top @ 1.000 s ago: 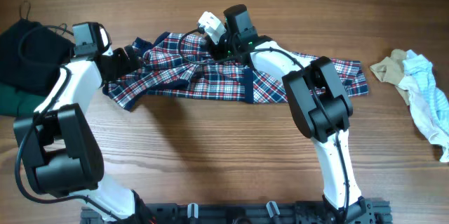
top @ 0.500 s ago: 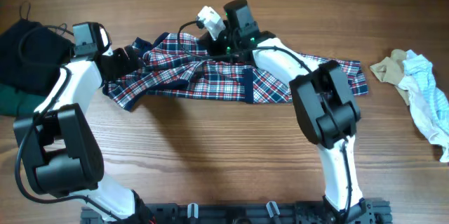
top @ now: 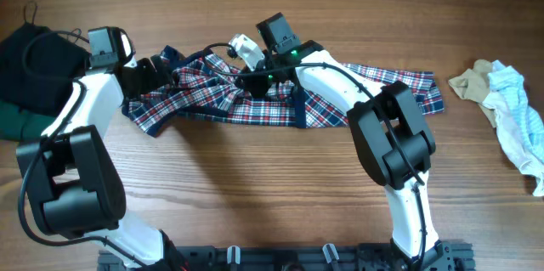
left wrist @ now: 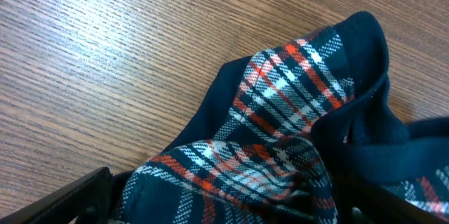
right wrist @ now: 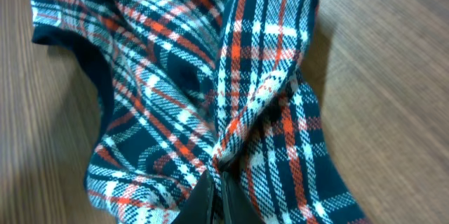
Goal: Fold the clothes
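Clothes lie in three spots on the wooden table [top: 255, 177] in the overhead view. A plaid shirt [top: 204, 93] in red, navy and white is stretched in a crumpled band across the middle. A dark pile [top: 21, 59] sits at the left edge and a pale pile [top: 510, 110] of beige and light blue pieces at the right edge, both well apart from the shirt. The left gripper [top: 161, 67] is at the shirt's left end and the right gripper [top: 255, 80] is over a bunched part near its middle. From above, neither gripper's opening can be made out.

The left wrist view shows what the overhead view hides. Its two dark fingers [left wrist: 77, 199] stand far apart at the bottom corners of the picture. A rumpled hump of plaid with a navy border lies between them, not pinched. Bare wood fills the upper left.

The right wrist view shows its fingers [right wrist: 210, 199] pressed together at the bottom edge, nipping a raised fold of the plaid. The cloth fans upward from the pinch in loose ridges, with navy trim curling along the left side and wood showing at both sides.
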Robot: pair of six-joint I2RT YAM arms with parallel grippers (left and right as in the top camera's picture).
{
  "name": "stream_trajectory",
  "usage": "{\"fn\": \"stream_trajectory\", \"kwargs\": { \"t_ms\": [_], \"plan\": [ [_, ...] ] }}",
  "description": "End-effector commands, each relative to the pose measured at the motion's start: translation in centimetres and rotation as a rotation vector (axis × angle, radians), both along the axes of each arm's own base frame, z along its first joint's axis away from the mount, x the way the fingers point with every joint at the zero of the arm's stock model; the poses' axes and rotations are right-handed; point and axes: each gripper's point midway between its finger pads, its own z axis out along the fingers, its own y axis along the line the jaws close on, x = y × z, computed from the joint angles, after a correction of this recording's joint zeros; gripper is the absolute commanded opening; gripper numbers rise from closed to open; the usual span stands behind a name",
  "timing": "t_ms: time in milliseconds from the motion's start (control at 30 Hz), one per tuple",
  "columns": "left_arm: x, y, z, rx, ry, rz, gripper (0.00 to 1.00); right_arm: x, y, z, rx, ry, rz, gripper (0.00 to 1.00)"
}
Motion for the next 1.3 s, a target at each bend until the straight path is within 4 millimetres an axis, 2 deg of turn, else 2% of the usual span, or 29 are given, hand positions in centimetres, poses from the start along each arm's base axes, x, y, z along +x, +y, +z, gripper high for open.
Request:
{"fn": "stream_trajectory", "kwargs": {
  "t_ms": [0,33,67,100,167,200,300,467,600,700,733,833,933,967,1000,1067,1133,1167,1267],
  "plan": [
    [0.5,-0.2,0.9,-0.010,-0.027,0.002,1.00,-0.9,0.7,1.7,0.033,0.020,0.021,0.04],
    [0.5,-0.2,0.9,-0.010,-0.027,0.002,1.00,-0.9,0.7,1.7,0.032,0.022,0.020,0.04],
    [0.5,-0.2,0.9,-0.010,-0.027,0.002,1.00,-1.0,0.8,1.6,0.031,0.024,0.022,0.09],
    [0.5,-0.2,0.9,-0.010,-0.027,0.001,1.00,-1.1,0.8,1.5,0.029,0.026,0.024,0.19],
    [0.5,-0.2,1.0,-0.010,-0.028,0.001,1.00,-1.3,1.0,1.3,0.027,0.033,0.026,0.30],
    [0.6,-0.2,1.0,-0.009,-0.030,0.002,1.00,-1.5,1.1,1.3,0.028,0.055,0.009,0.43],
    [0.7,-0.1,1.0,-0.008,-0.035,0.002,1.00,-1.8,1.4,1.3,0.029,0.074,-0.005,0.54],
    [0.8,-0.1,1.1,-0.007,-0.042,0.002,1.00,-2.3,1.9,1.6,0.054,0.164,-0.071,0.59],
    [1.6,0.1,1.6,0.007,-0.077,-0.010,1.00,-4.1,3.4,2.2,0.101,0.212,-0.012,0.60],
    [3.9,0.4,5.2,0.026,-0.181,-0.011,1.00,-5.9,5.0,2.2,0.096,0.213,0.033,0.61],
    [4.6,0.2,7.1,0.034,-0.225,-0.020,1.00,-6.6,5.7,2.2,0.096,0.211,0.053,0.64],
    [5.2,-1.6,9.5,0.031,-0.282,-0.061,1.00,-6.8,6.4,1.5,0.052,0.156,0.050,0.72],
    [5.3,-6.4,10.0,-0.041,-0.298,-0.178,1.00,-6.6,6.7,1.5,0.047,0.129,0.044,0.76],
    [5.4,-7.5,10.0,-0.044,-0.300,-0.202,1.00,-7.0,7.2,2.6,0.102,0.144,0.078,0.79],
    [5.6,-8.5,10.2,-0.046,-0.311,-0.223,1.00,-7.6,8.0,5.1,0.208,0.167,0.141,0.79],
    [5.9,-9.4,10.5,-0.046,-0.331,-0.242,1.00,-7.2,8.2,8.8,0.312,0.140,0.173,0.79],
    [6.1,-9.6,10.7,-0.046,-0.341,-0.248,1.00,-5.8,6.9,13.2,0.357,0.064,0.142,0.81],
    [6.0,-9.6,10.7,-0.046,-0.340,-0.247,1.00,-4.9,6.0,14.7,0.359,0.023,0.111,0.81],
    [5.9,-9.6,10.4,-0.047,-0.329,-0.247,1.00,-2.6,3.3,15.8,0.314,-0.022,0.007,0.84]
  ]
}}
